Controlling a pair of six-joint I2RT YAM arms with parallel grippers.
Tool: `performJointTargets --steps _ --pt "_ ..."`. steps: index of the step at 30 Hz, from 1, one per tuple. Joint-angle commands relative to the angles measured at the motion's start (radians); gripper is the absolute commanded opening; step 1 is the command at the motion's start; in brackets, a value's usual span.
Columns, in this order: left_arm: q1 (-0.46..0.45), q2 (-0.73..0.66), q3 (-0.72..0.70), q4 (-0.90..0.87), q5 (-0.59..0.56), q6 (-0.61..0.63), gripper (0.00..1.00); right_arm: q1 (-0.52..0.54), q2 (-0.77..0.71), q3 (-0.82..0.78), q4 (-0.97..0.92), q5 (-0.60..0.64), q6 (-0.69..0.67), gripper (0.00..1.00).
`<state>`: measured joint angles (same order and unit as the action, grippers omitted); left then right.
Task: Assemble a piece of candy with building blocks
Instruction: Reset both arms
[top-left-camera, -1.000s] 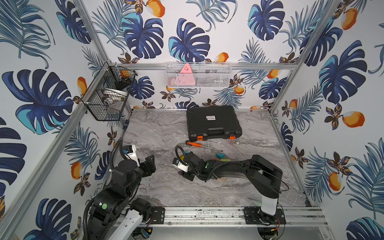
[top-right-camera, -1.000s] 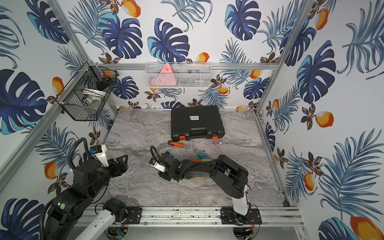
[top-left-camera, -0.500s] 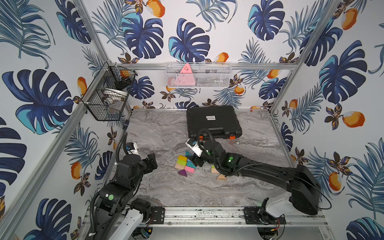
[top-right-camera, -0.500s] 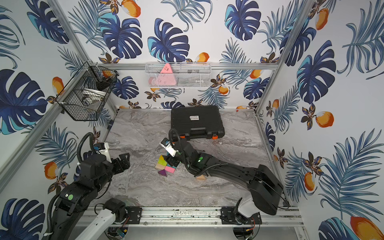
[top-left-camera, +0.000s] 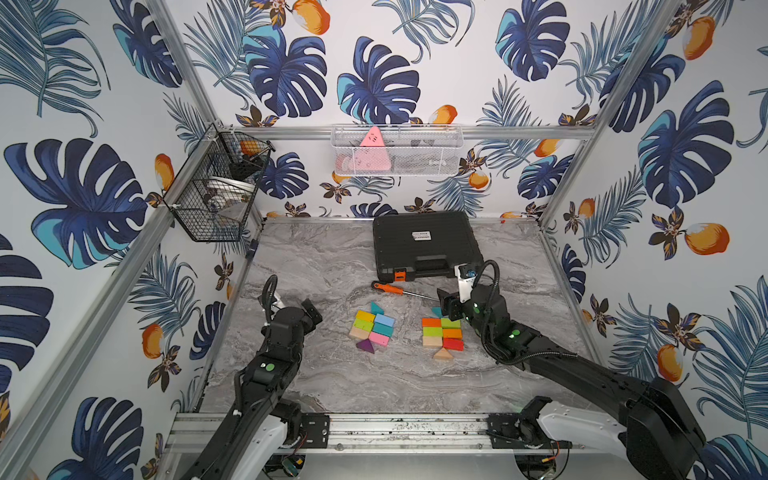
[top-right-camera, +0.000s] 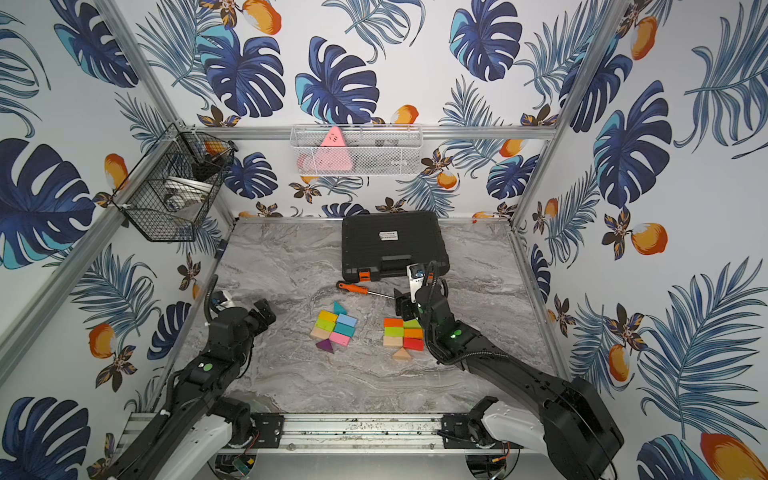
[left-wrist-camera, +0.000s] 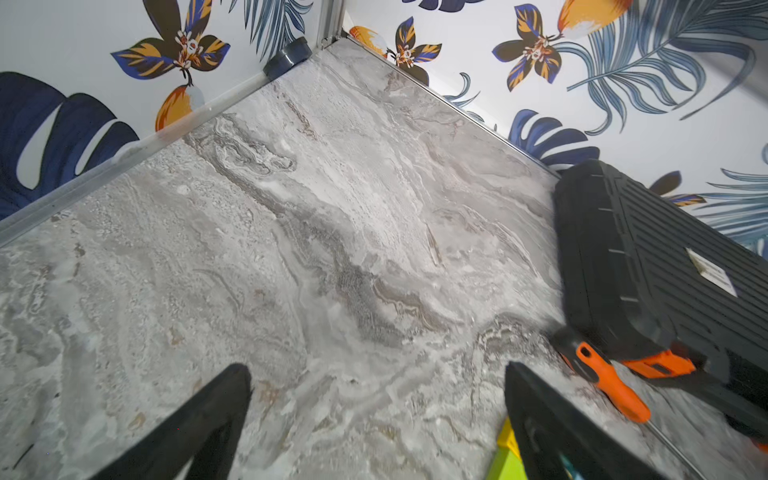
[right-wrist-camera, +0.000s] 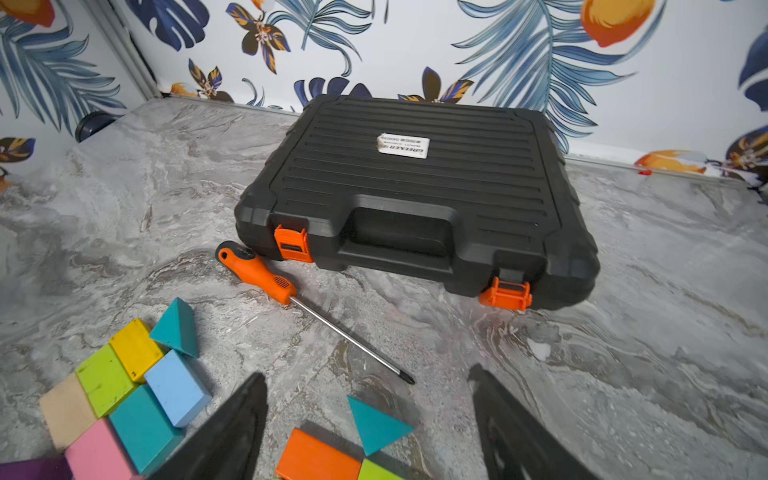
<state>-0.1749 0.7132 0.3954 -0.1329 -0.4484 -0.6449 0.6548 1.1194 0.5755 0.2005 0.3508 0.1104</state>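
In both top views the building blocks (top-left-camera: 452, 333) lie flat in two groups around the middle of the desk (top-left-camera: 328, 257). They sit in front of an orange-handled screwdriver (top-left-camera: 388, 287) and a black case (top-left-camera: 424, 245) at the back edge. The left group (top-left-camera: 381, 329) is a two-by-three slab, slightly askew, with a teal triangle (top-left-camera: 376, 308) at its back end and a purple triangle (top-left-camera: 365, 345) at its front end. The right group (top-left-camera: 432, 331) sits square to the desk edges: orange, green, plain wood and red bricks, with a wooden triangle (top-left-camera: 443, 354) touching its front end. Each reads as a wrapped sweet, so I judge the building all but done. The left gripper (top-left-camera: 311, 314) hangs toward the left edge, clear of the blocks. The right gripper (top-left-camera: 449, 305) hangs over the back end of the right group.

The left wrist view shows the left fingers (left-wrist-camera: 199, 419) spread wide over bare desk, with nothing between them. A sliver of yellow and green block (left-wrist-camera: 505, 455) peeks past one finger.

The right wrist view shows the right fingers (right-wrist-camera: 232, 424) spread too, and empty. A second teal triangle (right-wrist-camera: 374, 424) lies below them, its tip meeting the seam between an orange brick (right-wrist-camera: 318, 457) and a green brick (right-wrist-camera: 378, 471). The next move, I think, calls for lifting this arm away without brushing that loose triangle.
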Motion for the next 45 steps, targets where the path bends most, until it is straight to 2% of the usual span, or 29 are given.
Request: performJointTargets --steps 1,4,6,9,11,13,14,16,18,20,22,24,25,27,28,29,30,32,33,35,36,37,38,40,43,45 --pt "-0.003 0.102 -0.011 0.2 -0.035 0.081 0.99 -0.02 -0.033 -0.061 0.049 0.138 0.09 0.85" --pt "-0.042 0.158 -0.068 0.377 -0.033 0.226 0.98 -0.051 -0.048 -0.12 0.1 0.18 0.118 0.87" --pt "-0.078 0.156 -0.131 0.513 -0.124 0.302 0.98 -0.065 -0.043 -0.14 0.122 0.251 0.106 0.88" --pt "-0.083 0.159 -0.225 0.77 -0.111 0.464 0.95 -0.09 -0.01 -0.167 0.207 0.369 0.05 0.89" --pt "-0.083 0.284 -0.247 0.893 -0.132 0.557 0.95 -0.12 0.026 -0.16 0.245 0.411 0.0 0.89" --pt "-0.082 0.48 -0.236 1.023 -0.182 0.622 0.97 -0.166 0.07 -0.157 0.302 0.424 -0.035 0.89" --pt "-0.095 0.564 -0.237 1.151 -0.205 0.659 0.98 -0.193 0.096 -0.15 0.308 0.402 -0.039 0.9" --pt "-0.101 0.653 -0.228 1.252 -0.124 0.685 0.98 -0.273 0.147 -0.15 0.326 0.362 -0.03 0.91" --pt "-0.1 0.745 -0.188 1.319 -0.113 0.724 0.98 -0.341 0.192 -0.179 0.387 0.303 0.015 0.91" --pt "-0.097 0.855 -0.173 1.393 -0.105 0.746 0.98 -0.409 0.258 -0.242 0.555 0.234 0.039 0.91" --pt "-0.087 0.967 -0.174 1.567 -0.094 0.782 0.98 -0.429 0.334 -0.256 0.735 0.268 -0.014 0.91" --pt "-0.067 0.887 -0.162 1.381 -0.048 0.725 0.98 -0.435 0.357 -0.197 0.64 0.288 -0.026 0.93" --pt "-0.047 0.879 -0.145 1.335 -0.01 0.709 0.99 -0.438 0.375 -0.192 0.657 0.28 -0.049 0.94" --pt "-0.014 0.954 -0.136 1.401 0.034 0.694 0.98 -0.436 0.419 -0.207 0.753 0.249 -0.116 0.94" --pt "-0.013 1.002 -0.115 1.431 0.018 0.724 0.98 -0.446 0.469 -0.232 0.846 0.226 -0.117 0.94" --pt "0.0 0.948 -0.088 1.291 0.061 0.687 0.98 -0.468 0.548 -0.259 1.045 0.208 -0.167 0.94" --pt "0.019 0.924 -0.059 1.181 0.09 0.664 0.98 -0.467 0.566 -0.258 1.079 0.216 -0.179 0.94" --pt "0.051 0.954 -0.042 1.21 0.114 0.659 0.99 -0.509 0.458 -0.204 0.751 0.119 -0.069 0.93" --pt "0.062 0.933 -0.033 1.147 0.14 0.642 0.99 -0.545 0.466 -0.199 0.751 0.047 -0.06 0.93" --pt "0.084 0.952 -0.029 1.185 0.17 0.643 0.97 -0.645 0.56 -0.189 0.837 -0.055 0.0 0.96" --pt "0.087 0.942 -0.029 1.164 0.174 0.638 0.99 -0.653 0.57 -0.189 0.85 -0.064 -0.003 0.98" --pt "0.087 0.94 -0.032 1.164 0.175 0.634 0.99 -0.655 0.535 -0.162 0.726 -0.068 0.027 0.99" --pt "0.087 0.945 -0.038 1.195 0.174 0.642 0.99 -0.662 0.522 -0.158 0.692 -0.091 0.031 1.0" --pt "0.087 0.937 -0.035 1.174 0.174 0.637 0.99 -0.666 0.562 -0.188 0.832 -0.092 0.004 1.0" --pt "0.087 0.937 -0.036 1.173 0.175 0.636 0.99 -0.664 0.517 -0.175 0.729 -0.093 0.016 1.0" --pt "0.086 0.94 -0.037 1.184 0.174 0.64 0.99 -0.664 0.546 -0.189 0.814 -0.1 -0.003 1.0"
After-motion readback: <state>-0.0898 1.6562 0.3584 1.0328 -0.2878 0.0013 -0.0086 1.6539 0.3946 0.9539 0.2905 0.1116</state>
